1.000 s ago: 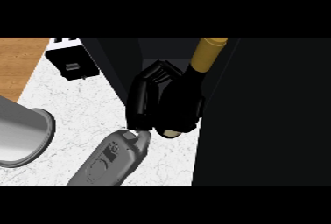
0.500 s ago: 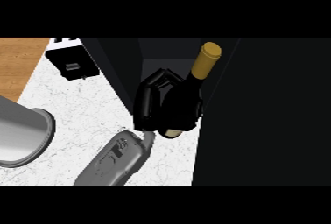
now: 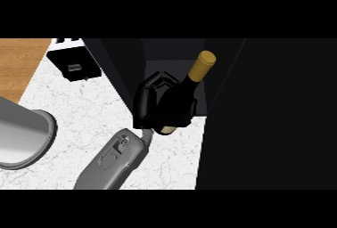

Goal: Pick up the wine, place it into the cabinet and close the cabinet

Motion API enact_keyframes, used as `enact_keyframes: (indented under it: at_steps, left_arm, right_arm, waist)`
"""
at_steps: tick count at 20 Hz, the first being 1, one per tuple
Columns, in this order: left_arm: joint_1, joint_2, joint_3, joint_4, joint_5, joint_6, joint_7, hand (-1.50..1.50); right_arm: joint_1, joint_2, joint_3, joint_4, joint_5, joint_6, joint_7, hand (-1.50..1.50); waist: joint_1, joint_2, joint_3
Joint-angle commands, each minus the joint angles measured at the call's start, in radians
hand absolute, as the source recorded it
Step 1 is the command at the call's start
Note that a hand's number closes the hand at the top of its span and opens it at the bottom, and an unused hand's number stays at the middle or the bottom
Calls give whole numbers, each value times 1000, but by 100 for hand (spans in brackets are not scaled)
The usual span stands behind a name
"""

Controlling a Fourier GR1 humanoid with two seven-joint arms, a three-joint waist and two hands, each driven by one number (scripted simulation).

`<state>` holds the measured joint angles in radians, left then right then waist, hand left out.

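Observation:
The wine bottle (image 3: 188, 87) is dark with a yellow cap (image 3: 206, 58) and leans with its neck pointing up and right into the open dark cabinet (image 3: 172, 52). My left hand (image 3: 153, 106) is shut on the bottle's body from the left, with fingers curled over it. Only the bottle's pale label (image 3: 166, 129) shows below the hand, over the edge of the white counter (image 3: 85, 107). The grey forearm (image 3: 112, 162) comes up from the lower edge. My right hand does not show.
A wide dark cabinet door (image 3: 270, 116) fills the right side. A grey metal pot (image 3: 20, 138) stands at the left edge. A small black and white box (image 3: 74, 67) sits at the back left beside a wooden top (image 3: 18, 62).
The hand has carried the bottle a little left and deeper toward the cabinet opening. More of the neck and cap now shows above the hand.

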<state>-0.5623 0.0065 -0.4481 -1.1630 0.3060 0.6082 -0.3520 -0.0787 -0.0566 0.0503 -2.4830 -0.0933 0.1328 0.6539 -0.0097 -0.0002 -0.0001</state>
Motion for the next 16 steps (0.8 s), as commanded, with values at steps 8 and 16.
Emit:
enact_keyframes:
  at_steps: [8, 16]
  left_arm:
    - [-61, -4, 164, 144, 51, -98, -87, 150]
    - [-125, -6, 196, 236, 53, -130, -58, 150]
  right_arm:
    - [-69, -4, -21, -61, -68, -33, 84, -150]
    - [87, 28, -20, -105, -95, 18, -14, -150]
  waist:
    - [2, 1, 0]
    - [-3, 0, 0]
